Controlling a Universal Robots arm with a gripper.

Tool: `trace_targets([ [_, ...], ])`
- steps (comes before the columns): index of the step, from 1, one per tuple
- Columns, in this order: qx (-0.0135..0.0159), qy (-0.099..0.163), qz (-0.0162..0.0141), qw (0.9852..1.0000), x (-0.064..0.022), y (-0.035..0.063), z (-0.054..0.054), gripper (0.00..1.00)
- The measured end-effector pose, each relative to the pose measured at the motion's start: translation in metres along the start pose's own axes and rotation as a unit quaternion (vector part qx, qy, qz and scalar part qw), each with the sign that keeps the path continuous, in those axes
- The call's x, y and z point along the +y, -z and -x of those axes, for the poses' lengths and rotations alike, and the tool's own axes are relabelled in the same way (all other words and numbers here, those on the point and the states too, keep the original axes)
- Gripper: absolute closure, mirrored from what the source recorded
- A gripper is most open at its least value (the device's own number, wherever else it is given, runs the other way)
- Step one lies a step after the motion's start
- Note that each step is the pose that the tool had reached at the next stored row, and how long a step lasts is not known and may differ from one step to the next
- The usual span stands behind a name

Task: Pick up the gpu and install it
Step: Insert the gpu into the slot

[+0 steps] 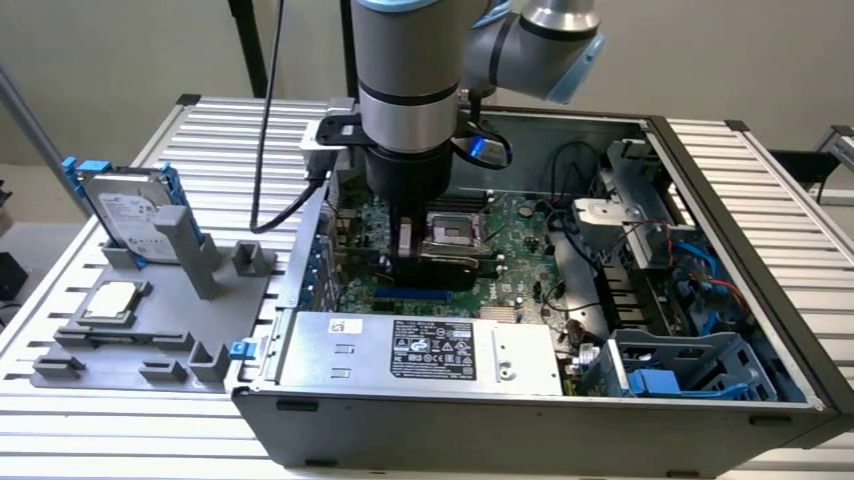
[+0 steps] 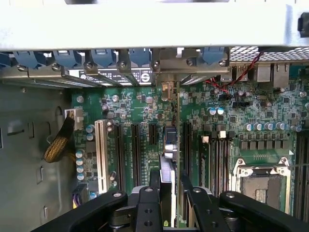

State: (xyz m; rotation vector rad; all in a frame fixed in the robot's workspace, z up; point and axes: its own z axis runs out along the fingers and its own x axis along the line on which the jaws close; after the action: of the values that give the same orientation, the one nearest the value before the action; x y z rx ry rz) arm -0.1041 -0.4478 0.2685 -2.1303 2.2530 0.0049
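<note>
Gripper [image 1: 416, 262] reaches down into the open computer case [image 1: 747, 300] in the exterior view, low over the motherboard [image 1: 514, 225], left of the empty CPU socket [image 1: 451, 230]. Under it a dark, long body lies just above the board, which I take to be the gpu [image 1: 441, 270]. On the grey fixture [image 1: 134, 345] at the exterior view's left stand the hard drive [image 1: 127, 215] and the CPU chip [image 1: 114, 300], well apart from the work.

From the wrist view, the black fingers [image 2: 198, 205] are drawn close on the gpu [image 2: 168, 179], held edge-on, running away toward the bracket [image 2: 166, 65] at the case's rear wall. The card sits over one of the black expansion slots [image 2: 185, 142]; whether it is seated I cannot tell.

To do this step well, I judge the card should stay parallel to the slot, bracket lined up with the rear opening, pressed straight and evenly.
</note>
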Motion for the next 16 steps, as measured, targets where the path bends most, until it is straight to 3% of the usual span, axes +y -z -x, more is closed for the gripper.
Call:
trace_targets([
  [2,0.0002,0.000,0.0029,1.0000,0.0001,-0.0007,0.0000,0.73],
  [16,0.0004,0.000,0.0032,1.0000,0.0001,-0.0054,-0.0002,0.73],
])
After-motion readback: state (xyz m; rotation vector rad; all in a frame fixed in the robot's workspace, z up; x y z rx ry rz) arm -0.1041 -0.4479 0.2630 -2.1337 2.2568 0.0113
